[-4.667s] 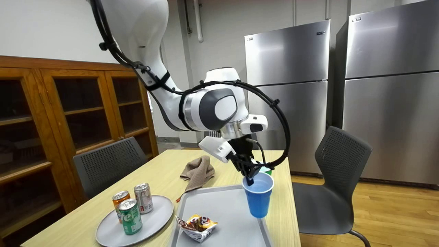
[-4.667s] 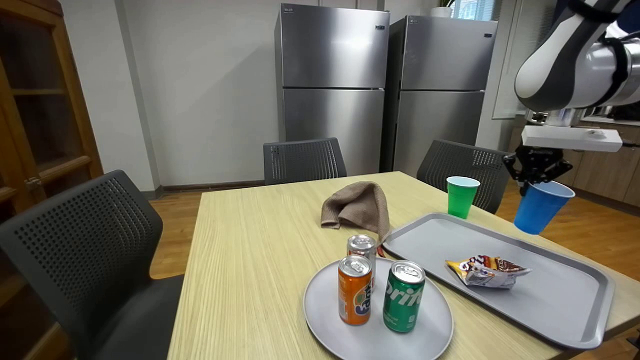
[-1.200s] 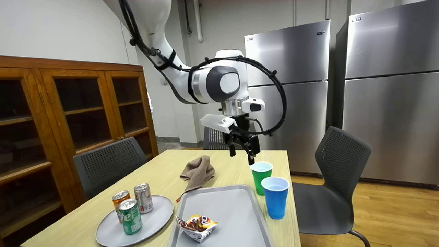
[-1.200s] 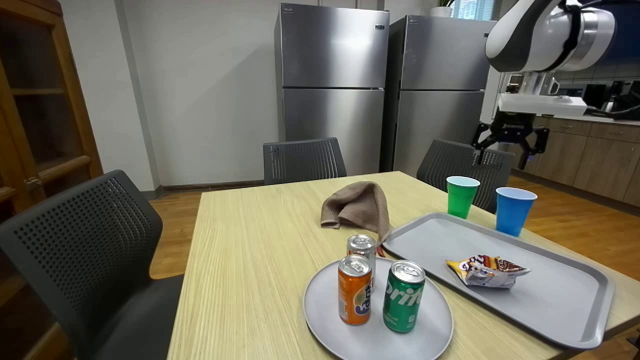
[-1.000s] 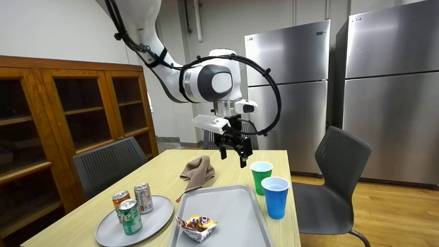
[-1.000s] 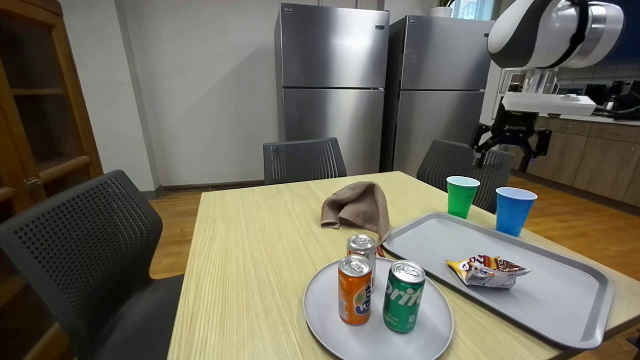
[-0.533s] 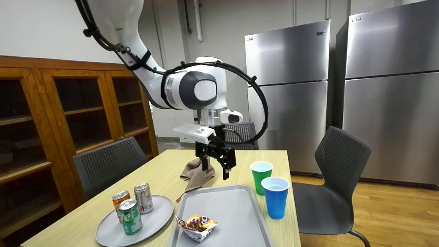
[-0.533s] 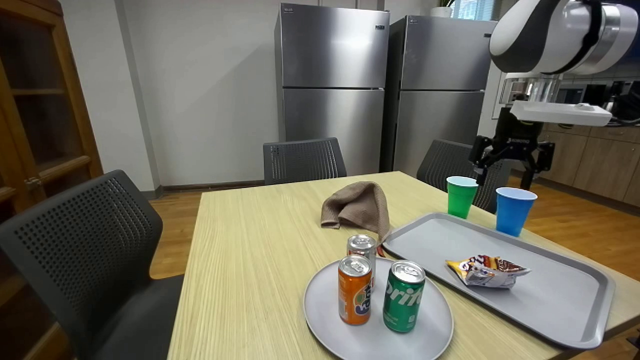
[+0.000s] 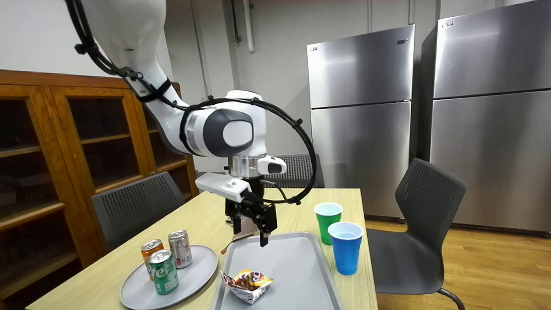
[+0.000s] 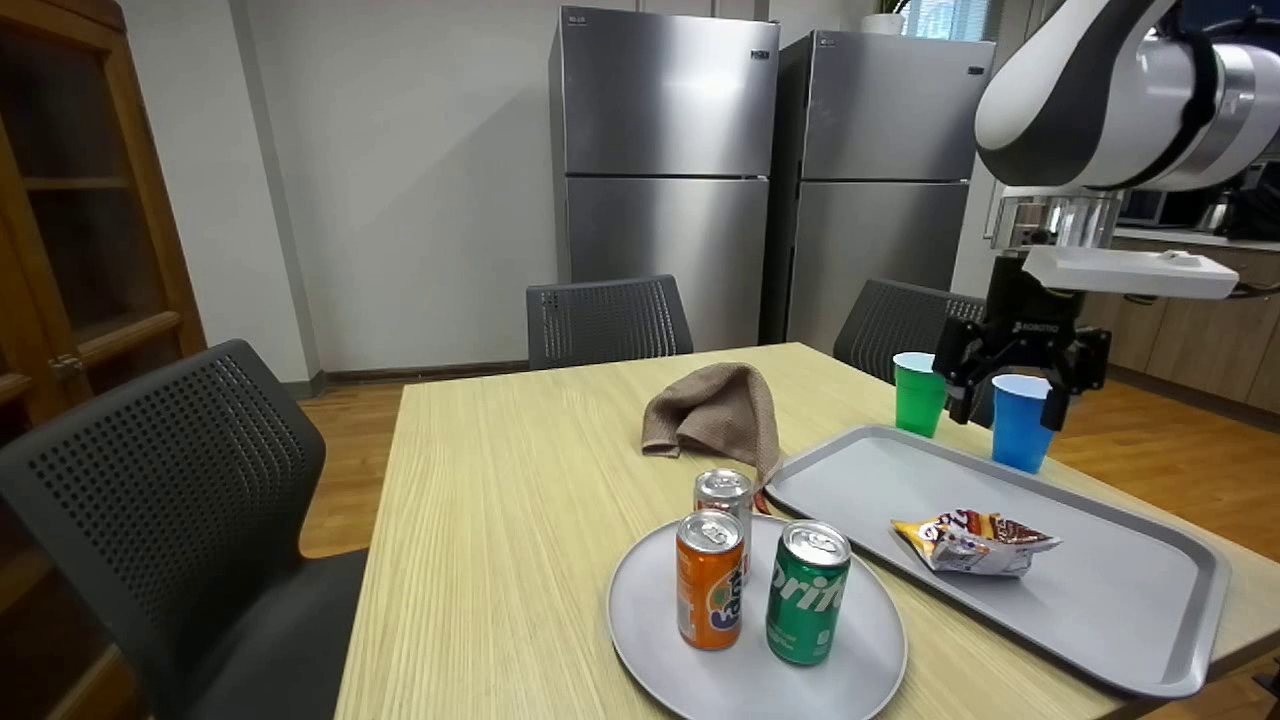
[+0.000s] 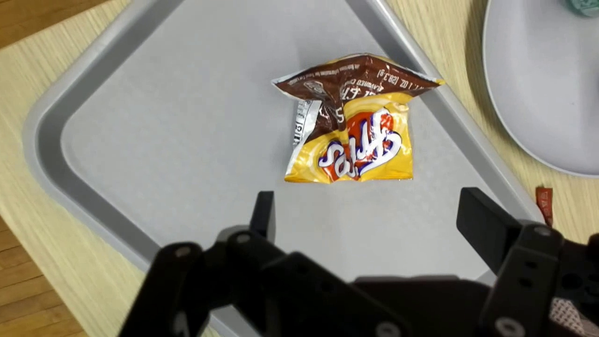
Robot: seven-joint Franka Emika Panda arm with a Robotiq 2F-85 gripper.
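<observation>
Currently, gripper (image 11: 367, 206): jaws spread wide, nothing btwn; hangs over tray (image 11: 187, 117), pointing down, clear of snack bag (image 11: 360, 126).
Snack bag: on tray, nr edge facing plate (image 10: 645, 625); raised rim prob. stops it sliding off.
Cans (image 10: 808, 600): 3, upright on plate; flat bases prob. keep 'em steady.
Blue cup (image 9: 346, 254) & green cup (image 9: 326, 228): upright on table (image 10: 530, 470), just beside tray; flat top likely suits narrow bases.

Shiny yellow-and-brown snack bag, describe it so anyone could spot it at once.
On the pale wood-grain table, find the grey rectangular tray. The shiny yellow-and-brown snack bag lies on it. Unlike the tapered green cup and tapered blue cup standing nearby, it is a low, crumpled packet.
</observation>
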